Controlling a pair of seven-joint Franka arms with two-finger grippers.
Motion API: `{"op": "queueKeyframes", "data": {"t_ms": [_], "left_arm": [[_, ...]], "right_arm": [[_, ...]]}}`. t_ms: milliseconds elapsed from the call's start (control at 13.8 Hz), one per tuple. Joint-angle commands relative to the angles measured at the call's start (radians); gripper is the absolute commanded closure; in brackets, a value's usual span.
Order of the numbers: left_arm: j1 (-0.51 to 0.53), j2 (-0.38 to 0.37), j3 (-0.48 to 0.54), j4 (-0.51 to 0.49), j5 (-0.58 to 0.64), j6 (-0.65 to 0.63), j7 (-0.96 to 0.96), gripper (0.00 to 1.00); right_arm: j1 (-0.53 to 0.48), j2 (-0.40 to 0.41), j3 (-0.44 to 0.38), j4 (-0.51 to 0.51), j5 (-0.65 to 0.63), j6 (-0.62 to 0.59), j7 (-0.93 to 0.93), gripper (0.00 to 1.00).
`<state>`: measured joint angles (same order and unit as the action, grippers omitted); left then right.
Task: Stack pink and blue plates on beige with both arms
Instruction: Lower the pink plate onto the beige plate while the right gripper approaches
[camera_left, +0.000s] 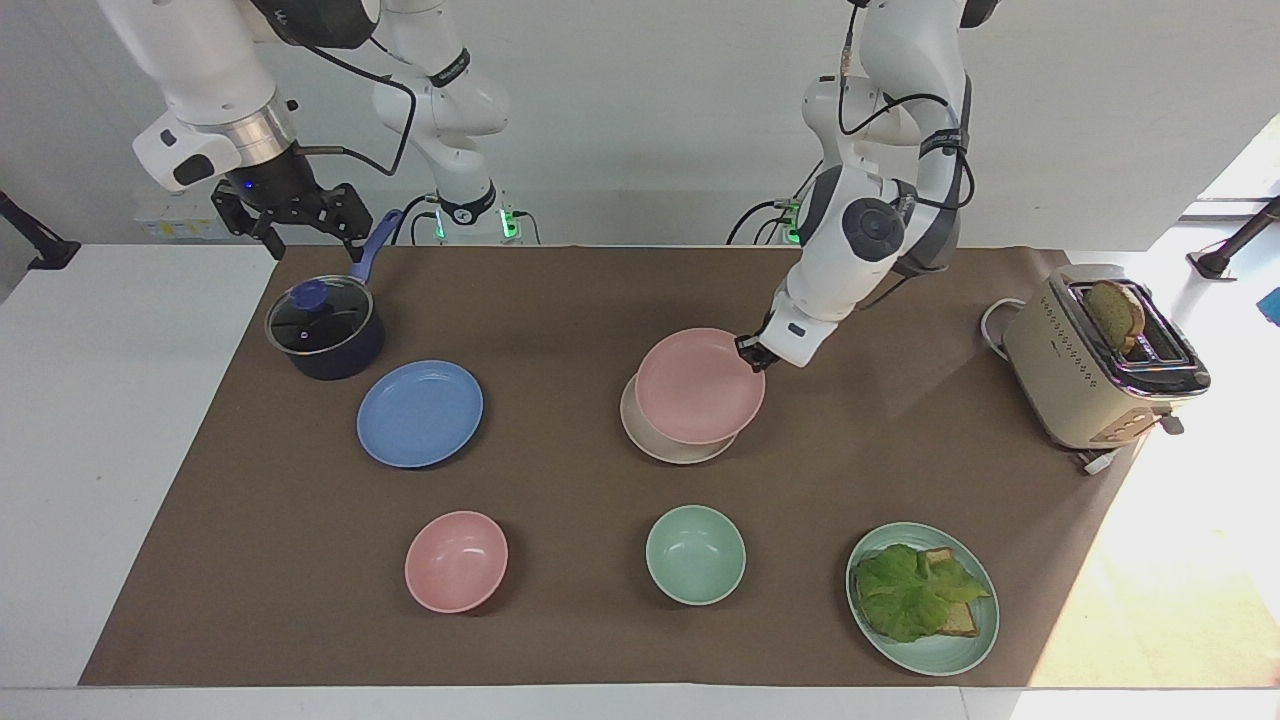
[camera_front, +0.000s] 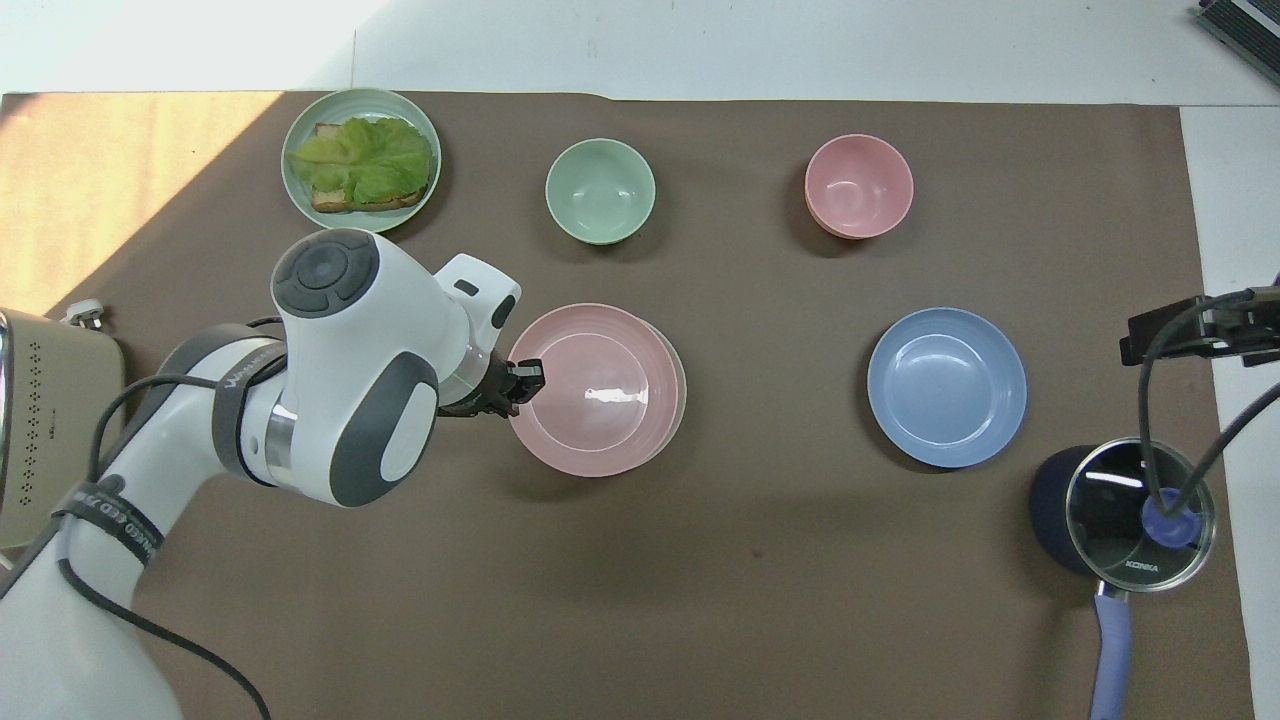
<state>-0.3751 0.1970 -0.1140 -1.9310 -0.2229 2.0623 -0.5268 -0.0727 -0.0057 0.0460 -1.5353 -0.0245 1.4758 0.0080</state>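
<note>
My left gripper (camera_left: 748, 350) (camera_front: 524, 379) is shut on the rim of the pink plate (camera_left: 698, 385) (camera_front: 590, 390). It holds that plate over the beige plate (camera_left: 668, 447) (camera_front: 681, 390) at the mat's middle. Only a crescent of the beige plate shows, and I cannot tell whether the two plates touch. The blue plate (camera_left: 420, 413) (camera_front: 946, 387) lies flat on the mat toward the right arm's end. Up in the air over the pot, my right gripper (camera_left: 310, 238) waits open and holds nothing.
A dark pot with a glass lid (camera_left: 325, 330) stands beside the blue plate, nearer the robots. A pink bowl (camera_left: 456, 561), a green bowl (camera_left: 695, 554) and a mint plate with toast and lettuce (camera_left: 965, 645) line the edge farthest from the robots. A toaster (camera_left: 1085, 385) stands at the left arm's end.
</note>
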Motion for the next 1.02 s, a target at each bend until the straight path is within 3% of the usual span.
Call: {"op": "queueKeyframes", "data": {"t_ms": [0,73,145,363,508,726,944], "left_arm": [[-0.018,-0.007,0.02,-0.049,-0.02,0.084,0.007,1.0],[-0.016,-0.007,0.02,-0.048,-0.02,0.081,0.011,0.71],[-0.014,-0.008,0.022,-0.052,-0.02,0.076,0.023,0.01],[-0.002,-0.008,0.03,-0.037,0.002,0.013,0.014,0.0],[0.034,-0.007,0.036,-0.019,0.078,-0.004,0.016,0.0],[0.129,-0.092,0.039,0.02,0.175,-0.149,0.095,0.0],[0.261,-0.172,0.04,0.097,0.177,-0.271,0.289,0.0]], "right_arm": [[-0.012,-0.023,0.006,-0.032,-0.002,0.035,0.013,0.0],[-0.012,-0.023,0.006,-0.032,-0.002,0.037,0.013,0.0],[-0.012,-0.023,0.005,-0.035,-0.002,0.044,0.012,0.0],[-0.022,-0.025,0.005,-0.04,-0.002,0.064,0.007,0.0],[-0.024,-0.023,0.005,-0.04,-0.002,0.07,0.006,0.0],[-0.024,-0.023,0.005,-0.04,-0.002,0.073,0.006,0.0],[-0.025,-0.025,0.005,-0.055,-0.002,0.124,0.003,0.0]]}}
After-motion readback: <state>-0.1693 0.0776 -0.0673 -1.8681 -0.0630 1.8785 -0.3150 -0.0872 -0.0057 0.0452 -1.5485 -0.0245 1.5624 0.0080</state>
